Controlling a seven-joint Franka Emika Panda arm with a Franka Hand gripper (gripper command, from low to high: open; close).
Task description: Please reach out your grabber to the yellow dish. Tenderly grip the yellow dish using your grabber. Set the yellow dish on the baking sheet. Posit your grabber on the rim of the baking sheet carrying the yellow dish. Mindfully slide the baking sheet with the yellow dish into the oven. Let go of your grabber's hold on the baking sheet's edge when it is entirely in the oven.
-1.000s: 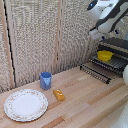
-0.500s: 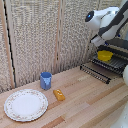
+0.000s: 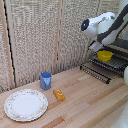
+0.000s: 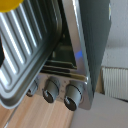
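Observation:
The yellow dish [image 3: 105, 55] sits on the dark barred baking sheet [image 3: 111, 65], which sticks out of the oven [image 3: 122, 48] at the exterior view's right. My grabber [image 3: 94, 47] hangs just above the dish in the exterior view, above the sheet's near end; its fingers are too small to tell open from shut. The wrist view shows the ribbed baking sheet [image 4: 30, 47], a sliver of the yellow dish [image 4: 9, 4] and the oven front with its knobs [image 4: 72, 95]. No fingertips show clearly there.
A blue cup [image 3: 46, 80], a small orange-yellow oblong item [image 3: 59, 94] and a large white patterned plate [image 3: 26, 104] lie on the wooden table [image 3: 85, 107] towards the exterior view's left. A slatted wall stands behind.
My arm has come down from the top right corner towards the dish and baking sheet. The dish stays on the sheet; the other objects have not moved.

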